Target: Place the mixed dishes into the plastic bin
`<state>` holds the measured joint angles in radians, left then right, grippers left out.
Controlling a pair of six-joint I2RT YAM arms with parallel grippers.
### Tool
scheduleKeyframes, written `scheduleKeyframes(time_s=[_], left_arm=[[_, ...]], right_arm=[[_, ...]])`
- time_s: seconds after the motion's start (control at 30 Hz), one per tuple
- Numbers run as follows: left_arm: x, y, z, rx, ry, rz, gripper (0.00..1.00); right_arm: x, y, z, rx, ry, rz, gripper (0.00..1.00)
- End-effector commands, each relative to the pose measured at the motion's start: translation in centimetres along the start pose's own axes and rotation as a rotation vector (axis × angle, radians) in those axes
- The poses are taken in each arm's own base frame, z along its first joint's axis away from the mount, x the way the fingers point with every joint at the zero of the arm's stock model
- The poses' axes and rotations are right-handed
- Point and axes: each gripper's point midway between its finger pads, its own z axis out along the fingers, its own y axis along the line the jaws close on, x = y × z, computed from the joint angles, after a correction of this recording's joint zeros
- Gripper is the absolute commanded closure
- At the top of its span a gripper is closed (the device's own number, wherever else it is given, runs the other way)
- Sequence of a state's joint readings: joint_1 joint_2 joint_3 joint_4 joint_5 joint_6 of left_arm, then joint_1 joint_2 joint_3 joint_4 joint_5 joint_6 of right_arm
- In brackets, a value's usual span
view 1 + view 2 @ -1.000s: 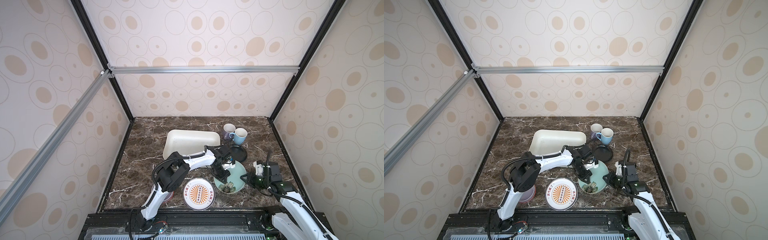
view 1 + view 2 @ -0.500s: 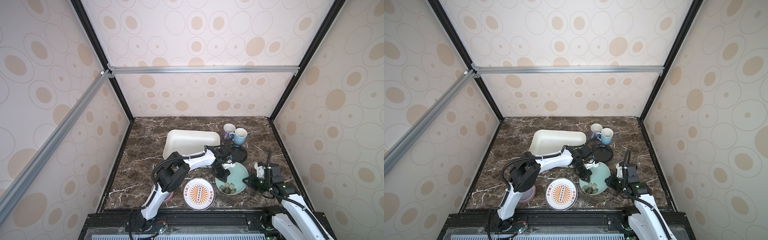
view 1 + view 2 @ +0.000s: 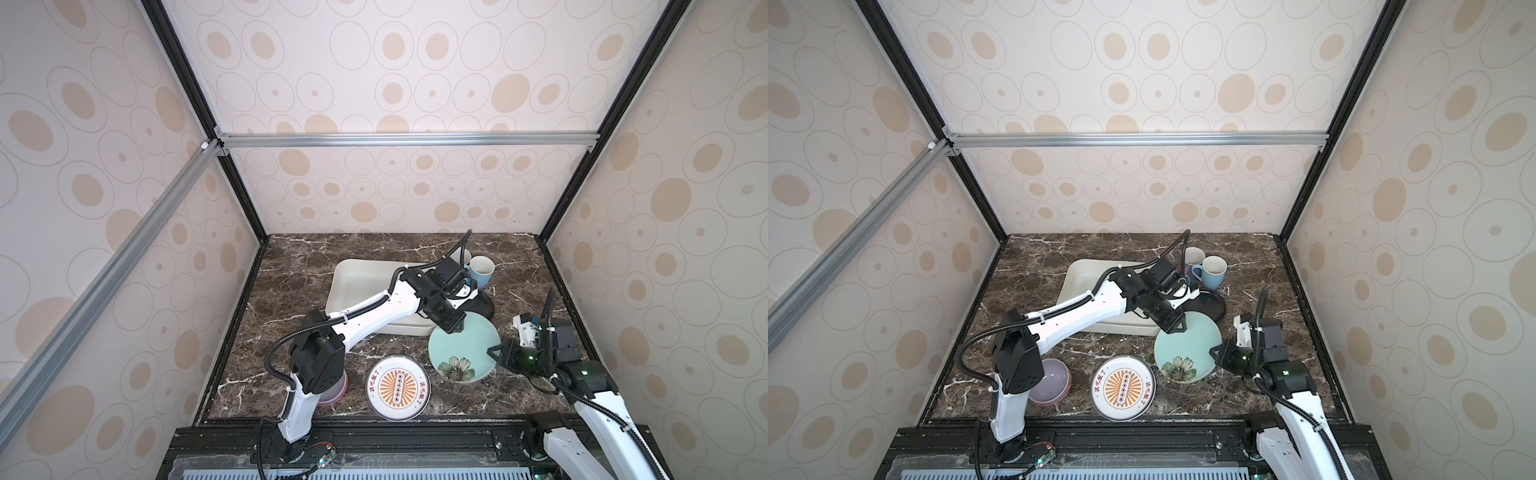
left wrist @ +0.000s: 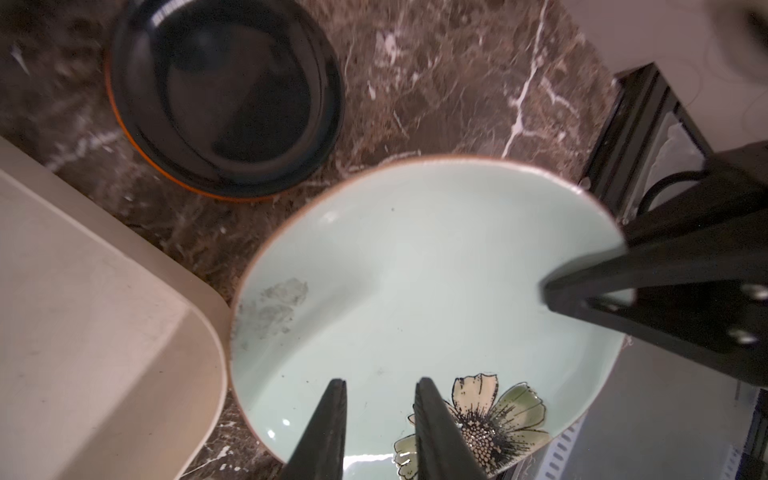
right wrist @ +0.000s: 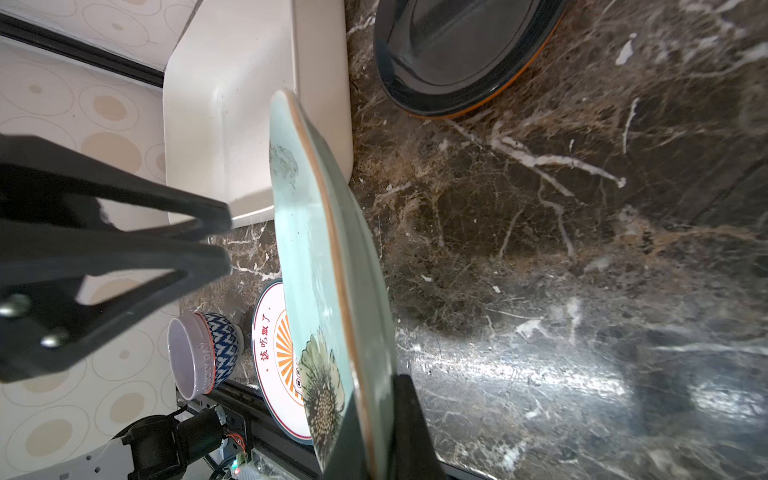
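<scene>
My right gripper (image 3: 496,351) (image 3: 1217,351) (image 5: 376,395) is shut on the right rim of the mint-green flowered plate (image 3: 463,349) (image 3: 1185,349) (image 4: 415,270) (image 5: 307,249), holding it up off the marble. The plate's far left edge reaches the plastic bin's (image 3: 357,274) (image 3: 1084,278) near right corner. My left gripper (image 3: 455,328) (image 3: 1177,327) (image 4: 380,384) hovers over that edge, open, with nothing between its fingers. The bin holds no dishes where it shows; my left arm covers part of it.
A black plate with an orange underside (image 3: 482,305) (image 4: 224,95) lies right of the bin. A blue mug (image 3: 482,272) and a lavender mug (image 3: 1194,257) stand behind it. The sunburst plate (image 3: 397,387) and a lavender bowl (image 3: 1054,380) sit near the front edge.
My left gripper's jaws have parted and no longer pinch the green plate. The right gripper still holds the plate's right rim.
</scene>
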<state>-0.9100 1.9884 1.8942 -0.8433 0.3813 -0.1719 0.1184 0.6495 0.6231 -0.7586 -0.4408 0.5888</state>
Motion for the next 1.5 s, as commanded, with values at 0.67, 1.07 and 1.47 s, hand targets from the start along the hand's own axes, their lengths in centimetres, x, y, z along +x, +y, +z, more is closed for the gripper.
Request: scheduleKeyframes(time_s=[0.67,1.07,1.47], left_arm=[[8.4,29.0,-22.9,-0.615,-0.406,-0.658,0.01],[14.4,35.5,-20.4,-0.576,-0.457,-0.838,0.01],[13.3,35.9,-15.4,-0.349,-0.498,-0.852,0.01]], right_arm=[[-9.9,12.6,3.2,-0.226,-0.024,-0.176,1.0],[-13.5,19.5,12.8,-0.314,0.081,-0.262,1.0],[-12.1,22.5,23.8,-0.353,0.235,-0.269,1.0]])
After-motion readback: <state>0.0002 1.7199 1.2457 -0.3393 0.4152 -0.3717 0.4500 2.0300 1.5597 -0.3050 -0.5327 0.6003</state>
